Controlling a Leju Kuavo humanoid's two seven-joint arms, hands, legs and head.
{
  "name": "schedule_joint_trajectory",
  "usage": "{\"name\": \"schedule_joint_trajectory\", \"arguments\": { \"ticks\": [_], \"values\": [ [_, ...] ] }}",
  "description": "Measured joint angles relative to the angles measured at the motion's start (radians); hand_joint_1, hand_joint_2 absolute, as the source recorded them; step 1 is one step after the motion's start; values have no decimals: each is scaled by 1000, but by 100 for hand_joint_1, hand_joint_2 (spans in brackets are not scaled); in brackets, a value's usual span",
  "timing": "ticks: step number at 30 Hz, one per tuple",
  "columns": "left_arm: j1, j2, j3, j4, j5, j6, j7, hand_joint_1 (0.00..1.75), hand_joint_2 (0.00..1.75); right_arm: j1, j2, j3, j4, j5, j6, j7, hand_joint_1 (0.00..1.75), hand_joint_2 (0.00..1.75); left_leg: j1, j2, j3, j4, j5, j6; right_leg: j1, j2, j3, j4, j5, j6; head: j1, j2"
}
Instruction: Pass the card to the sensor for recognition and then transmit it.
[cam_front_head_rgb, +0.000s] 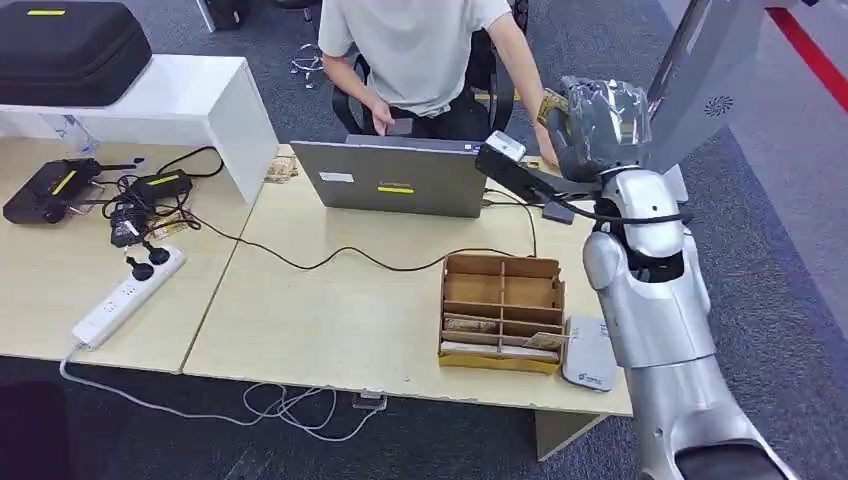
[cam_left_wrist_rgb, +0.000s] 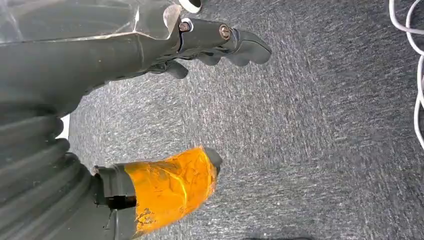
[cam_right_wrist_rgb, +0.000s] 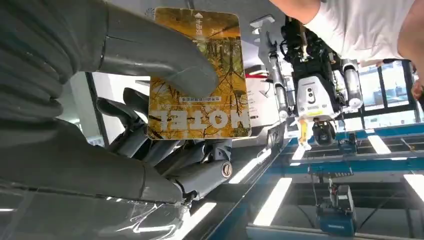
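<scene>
A yellow-brown hotel card (cam_right_wrist_rgb: 200, 95) is pinched between the thumb (cam_right_wrist_rgb: 160, 60) and the fingers of my right hand (cam_right_wrist_rgb: 75, 150). In the head view that right hand (cam_front_head_rgb: 597, 125) is raised above the table's far right corner, and an edge of the card (cam_front_head_rgb: 553, 104) shows beside a seated person's forearm (cam_front_head_rgb: 525, 70). The grey sensor pad (cam_front_head_rgb: 589, 352) lies flat on the table near its front right edge, well below the hand. My left hand (cam_left_wrist_rgb: 100, 55) hangs over grey carpet with its thumb and fingers apart, holding nothing.
A cardboard organizer (cam_front_head_rgb: 500, 310) with cards in it stands just left of the sensor pad. A grey laptop (cam_front_head_rgb: 400, 180) faces the person at the back edge. A power strip (cam_front_head_rgb: 125, 295), chargers and cables lie at the left, and a black case (cam_front_head_rgb: 70, 45) sits on a white shelf.
</scene>
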Motion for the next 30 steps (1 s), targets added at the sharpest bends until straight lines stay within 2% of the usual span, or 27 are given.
{"name": "schedule_joint_trajectory", "arguments": {
  "ticks": [3, 5, 10, 14, 20, 30],
  "values": [
    [0, -1, 3, 0, 5, 0, 1, 0, 175, 14, -5, 1, -17, -8, -12, -14, 175, 175, 0, 0, 0, 0, 0, 0, 0, 0, 0, 0, 0, 0, 0, 0],
    [0, -4, 12, 0, 16, 2, 11, 0, 175, 51, -21, 7, -54, -9, -52, -30, 175, 175, 0, 0, 0, 0, 0, 0, 0, 0, 0, -1, 0, 0, 0, 0],
    [2, -13, 42, 0, 35, 8, 13, 0, 175, 225, -85, 6, -220, -20, -130, -58, 175, 175, 0, -2, -1, 0, -1, 0, 0, -2, 0, -1, 0, 0, 0, 0],
    [1, -18, 58, 0, 39, 11, 22, 0, 175, 342, -118, -13, -304, -10, -157, -77, 175, 175, 0, -1, -1, 0, -1, 1, 0, -1, -1, -2, 0, 0, 0, 0],
    [1, -23, 74, 0, 30, 18, 28, 0, 175, 458, -140, -64, -343, 7, -192, -82, 175, 175, 0, -1, -1, 0, -1, 1, 0, -2, 0, -2, 0, 0, 0, 0],
    [0, -24, 75, 0, 12, 21, 30, 0, 175, 506, -150, -149, -317, 28, -211, -85, 175, 175, 0, 0, -1, 0, -1, 1, 0, -1, 0, -1, 0, 0, 0, 0]
  ]
}}
